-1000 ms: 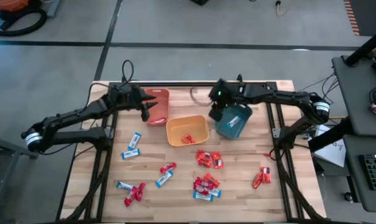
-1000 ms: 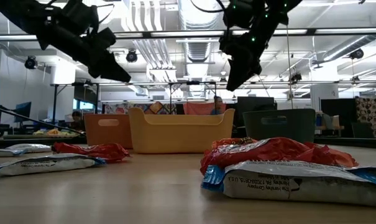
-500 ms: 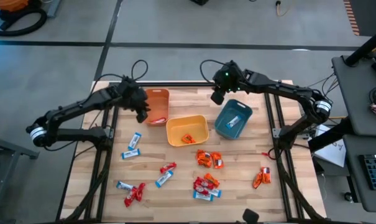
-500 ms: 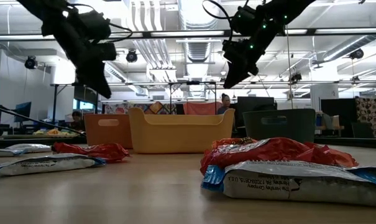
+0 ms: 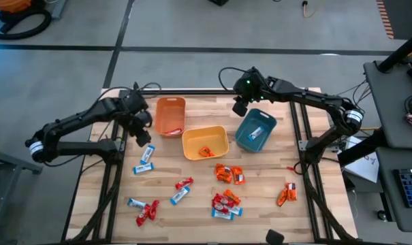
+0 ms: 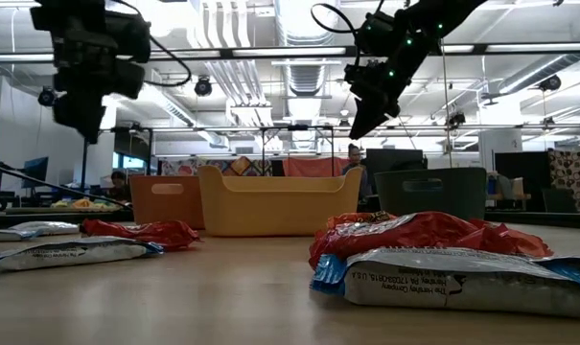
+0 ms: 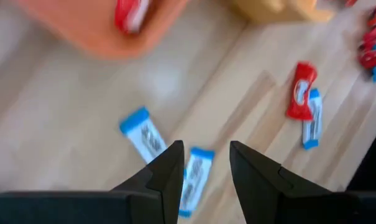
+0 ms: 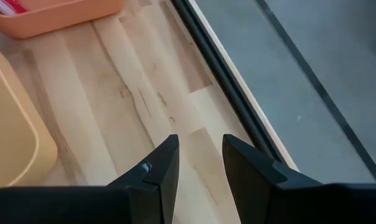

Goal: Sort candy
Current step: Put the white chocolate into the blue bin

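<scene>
Nearest my table-level camera lie crinkled red-wrapped sweets [image 6: 419, 233] piled on a blue-and-white wrapped bar [image 6: 462, 281], with more of the same off to one side. From above, I see the loose candy scattered over the front half of the pale wooden slatted table [image 5: 260, 180]: red wrappers, orange packets [image 5: 286, 194] and blue-and-white bars, none of it in either gripper.

Farther back stand three plastic bins in a row: the orange rectangular bin [image 5: 170, 116], the yellow bin [image 5: 206, 142] with a piece inside, and the teal bin [image 5: 255, 131] holding one bar.

My left gripper [image 5: 141, 134] hangs above the table just beside the orange bin, over a pair of blue-and-white bars [image 7: 144, 134]; its fingers [image 7: 169, 171] stand a little apart with nothing between them. My right gripper [image 5: 240, 107] is high at the far edge, between the orange and teal bins, its fingers [image 8: 156, 171] likewise parted and empty, pointing at bare wood and the table's rim.

My worry is the left descent: the two bars lie close together, so the jaws could catch both or nudge one away. On the right, coming down so near the teal bin's wall risks clipping it and shifting the bin.
</scene>
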You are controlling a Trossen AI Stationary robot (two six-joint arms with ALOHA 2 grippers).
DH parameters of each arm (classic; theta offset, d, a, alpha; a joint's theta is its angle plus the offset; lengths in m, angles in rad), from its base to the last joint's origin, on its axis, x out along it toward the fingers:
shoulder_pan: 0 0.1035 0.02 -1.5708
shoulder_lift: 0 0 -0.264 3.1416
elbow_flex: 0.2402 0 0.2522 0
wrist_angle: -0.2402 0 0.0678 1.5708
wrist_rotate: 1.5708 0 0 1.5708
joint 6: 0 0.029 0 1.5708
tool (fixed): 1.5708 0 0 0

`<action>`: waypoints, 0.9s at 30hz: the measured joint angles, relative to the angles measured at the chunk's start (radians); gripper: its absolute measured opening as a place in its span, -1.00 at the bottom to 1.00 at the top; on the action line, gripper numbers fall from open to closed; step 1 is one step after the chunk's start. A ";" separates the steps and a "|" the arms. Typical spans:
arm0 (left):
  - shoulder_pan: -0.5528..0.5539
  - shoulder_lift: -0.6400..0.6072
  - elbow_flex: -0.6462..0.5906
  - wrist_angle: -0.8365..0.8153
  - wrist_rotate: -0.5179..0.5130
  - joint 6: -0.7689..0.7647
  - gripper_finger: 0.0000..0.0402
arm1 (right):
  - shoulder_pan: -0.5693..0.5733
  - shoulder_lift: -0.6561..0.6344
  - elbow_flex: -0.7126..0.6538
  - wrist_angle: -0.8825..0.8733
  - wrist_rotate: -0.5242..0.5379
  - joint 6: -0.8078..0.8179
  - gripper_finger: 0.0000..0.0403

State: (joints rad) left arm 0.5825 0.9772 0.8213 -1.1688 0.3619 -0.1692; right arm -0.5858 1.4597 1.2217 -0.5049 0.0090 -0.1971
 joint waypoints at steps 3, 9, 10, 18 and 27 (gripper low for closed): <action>-0.024 -0.012 -0.036 -0.033 0.008 -0.048 -0.43 | 0.000 0.000 0.000 0.001 -0.053 -0.011 -0.39; -0.046 -0.021 -0.097 -0.026 0.007 -0.141 -0.42 | -0.001 0.000 0.000 0.008 -0.097 -0.005 -0.30; -0.046 -0.022 -0.106 -0.022 -0.014 -0.157 -0.41 | -0.001 -0.001 0.000 0.008 -0.097 -0.005 -0.28; -0.047 -0.020 -0.154 -0.012 -0.166 -0.244 -0.18 | -0.001 -0.012 0.000 0.015 -0.100 0.073 -0.09; -0.097 -0.006 -0.224 0.159 -0.170 -0.339 -0.05 | 0.001 -0.014 0.000 0.005 -0.150 0.074 0.05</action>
State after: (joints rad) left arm 0.4852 0.9717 0.5971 -1.0093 0.1915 -0.5077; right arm -0.5846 1.4456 1.2213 -0.4996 -0.1414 -0.1234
